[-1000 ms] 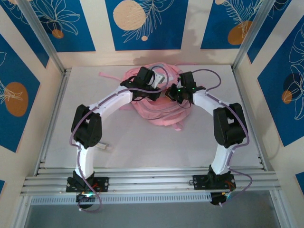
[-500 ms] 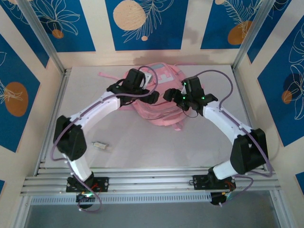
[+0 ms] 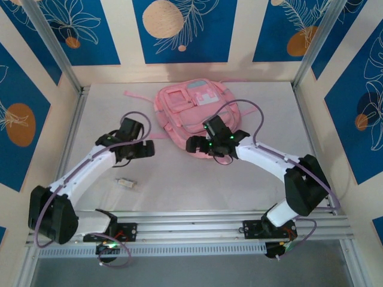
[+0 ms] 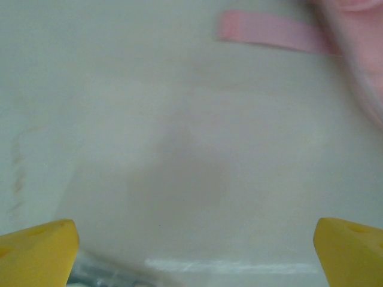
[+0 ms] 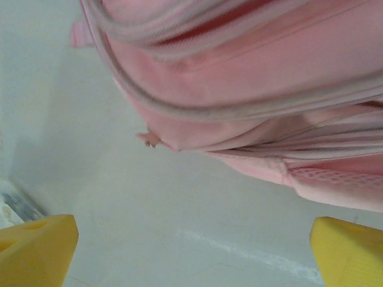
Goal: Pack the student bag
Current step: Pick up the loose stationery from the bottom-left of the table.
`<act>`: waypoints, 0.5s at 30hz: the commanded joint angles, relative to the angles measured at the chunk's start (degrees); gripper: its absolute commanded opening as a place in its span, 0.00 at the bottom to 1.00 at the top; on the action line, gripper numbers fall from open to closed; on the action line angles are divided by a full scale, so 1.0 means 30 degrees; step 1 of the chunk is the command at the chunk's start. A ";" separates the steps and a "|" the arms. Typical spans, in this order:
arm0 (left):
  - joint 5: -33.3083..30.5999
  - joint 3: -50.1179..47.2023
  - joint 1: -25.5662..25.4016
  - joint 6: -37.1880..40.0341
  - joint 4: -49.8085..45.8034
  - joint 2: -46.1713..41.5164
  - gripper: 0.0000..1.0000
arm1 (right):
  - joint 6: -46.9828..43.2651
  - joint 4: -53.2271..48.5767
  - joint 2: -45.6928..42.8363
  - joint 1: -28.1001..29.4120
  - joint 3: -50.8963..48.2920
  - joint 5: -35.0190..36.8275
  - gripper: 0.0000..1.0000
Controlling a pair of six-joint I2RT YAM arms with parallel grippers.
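The student bag (image 3: 194,110), a big pink backpack with pale trim and front pockets, lies flat at the back middle of the table, its front facing up. My left gripper (image 3: 128,150) hovers over bare table left of the bag, open and empty. In the left wrist view its yellow fingertips (image 4: 37,251) stand wide apart, with a pink strap (image 4: 269,33) ahead. My right gripper (image 3: 208,148) hangs at the bag's near edge, open and empty. The right wrist view shows the bag's edge (image 5: 239,78) and a zipper pull (image 5: 148,139) just beyond the gripper (image 5: 192,251).
A small pale item (image 3: 124,183) lies on the table near the left arm's forearm. A loose pink strap (image 3: 134,94) trails from the bag toward the back left. Metal rails (image 3: 191,227) border the near edge, and patterned walls close in the other sides.
Both grippers have opened and let go of the bag. The arms drew back toward the near side, and the bag still lies flat.
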 commanded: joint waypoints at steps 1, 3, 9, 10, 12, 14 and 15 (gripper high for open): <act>-0.1718 -0.1202 0.1078 -0.2142 -0.1877 -0.1127 1.00 | -0.0770 -0.0479 0.0418 0.0535 0.0923 0.1077 0.99; -0.1708 -0.1995 0.1619 -0.2743 -0.1905 -0.1671 1.00 | -0.0898 -0.0572 0.0604 0.0657 0.0939 0.1146 0.99; -0.1019 -0.3576 0.2213 -0.5500 -0.2236 -0.1684 1.00 | -0.1135 -0.0660 0.0555 0.0687 0.0793 0.1415 0.99; -0.0785 -0.3835 0.2268 -0.6100 -0.2096 -0.1529 1.00 | -0.1219 -0.0625 0.0526 0.0687 0.0793 0.1415 0.99; -0.0375 -0.4150 0.2328 -0.7248 -0.1881 -0.1101 1.00 | -0.1286 -0.0623 0.0554 0.0687 0.0815 0.1424 0.99; -0.0005 -0.4292 0.2344 -0.8289 -0.1828 -0.0522 1.00 | -0.1345 -0.0703 0.0635 0.0687 0.0880 0.1414 0.99; 0.0075 -0.4309 0.2373 -0.8799 -0.1979 -0.0164 1.00 | -0.1345 -0.0739 0.0670 0.0687 0.0908 0.1410 0.99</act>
